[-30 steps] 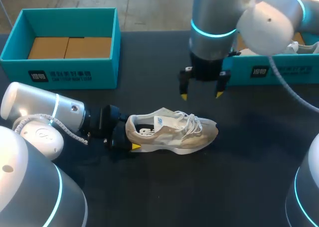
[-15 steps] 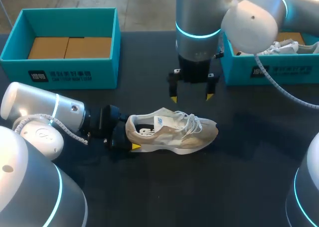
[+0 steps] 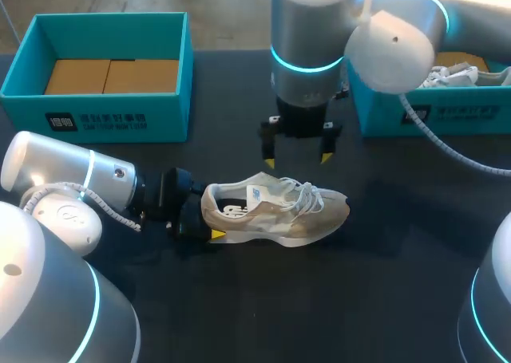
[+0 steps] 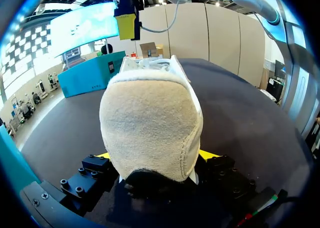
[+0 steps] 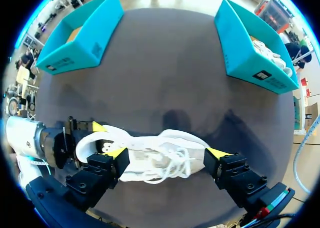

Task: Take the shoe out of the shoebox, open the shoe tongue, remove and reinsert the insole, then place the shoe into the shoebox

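A beige and white shoe (image 3: 275, 211) lies on its sole on the dark table, toe to the right. My left gripper (image 3: 206, 218) comes in low from the left and is shut on the shoe's heel, one yellow tip on each side. In the left wrist view the heel (image 4: 150, 123) fills the gap between the fingers. My right gripper (image 3: 297, 159) hangs open just above and behind the shoe's laces, pointing down. In the right wrist view the shoe (image 5: 155, 160) lies below, spanning the gap between the right gripper's (image 5: 167, 153) wide-spread fingers.
A teal shoebox (image 3: 96, 112) with brown cardboard inside stands at the back left. A second teal box (image 3: 431, 112) at the back right holds another white shoe. Bare dark tabletop (image 3: 319, 299) stretches in front of the shoe.
My right arm has swung left and a little nearer, bringing its open gripper over the shoe's laces. The left gripper and the shoe have stayed put.
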You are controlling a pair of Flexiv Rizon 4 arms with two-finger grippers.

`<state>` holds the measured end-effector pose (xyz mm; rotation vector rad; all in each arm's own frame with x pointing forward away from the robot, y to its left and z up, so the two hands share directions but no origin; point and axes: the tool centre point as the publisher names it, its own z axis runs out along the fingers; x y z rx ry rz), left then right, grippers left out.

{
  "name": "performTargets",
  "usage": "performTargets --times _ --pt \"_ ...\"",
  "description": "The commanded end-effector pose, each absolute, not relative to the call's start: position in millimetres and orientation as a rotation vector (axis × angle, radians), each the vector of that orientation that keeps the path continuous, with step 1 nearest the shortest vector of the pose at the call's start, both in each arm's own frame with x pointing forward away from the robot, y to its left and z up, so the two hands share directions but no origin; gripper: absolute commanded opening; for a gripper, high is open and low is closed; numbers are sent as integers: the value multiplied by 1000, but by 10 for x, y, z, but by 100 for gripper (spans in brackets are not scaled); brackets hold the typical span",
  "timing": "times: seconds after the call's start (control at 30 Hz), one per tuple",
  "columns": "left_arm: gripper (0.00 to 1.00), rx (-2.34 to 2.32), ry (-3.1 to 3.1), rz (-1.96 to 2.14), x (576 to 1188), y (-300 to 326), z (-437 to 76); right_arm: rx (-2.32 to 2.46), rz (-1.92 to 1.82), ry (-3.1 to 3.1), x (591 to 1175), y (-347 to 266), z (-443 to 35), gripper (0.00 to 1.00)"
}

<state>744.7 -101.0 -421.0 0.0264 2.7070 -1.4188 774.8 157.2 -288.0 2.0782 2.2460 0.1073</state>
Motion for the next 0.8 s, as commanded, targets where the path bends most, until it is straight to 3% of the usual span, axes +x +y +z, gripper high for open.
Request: performTargets --times 0.03,0.8 --pt "0 26 2709 -1412 7433 -986 -4223 2086 49 2194 7658 1697 -2904 100" --pt "0 26 2709 -1412 7433 -986 -4223 2038 -249 2077 7432 2400 -3294 100"
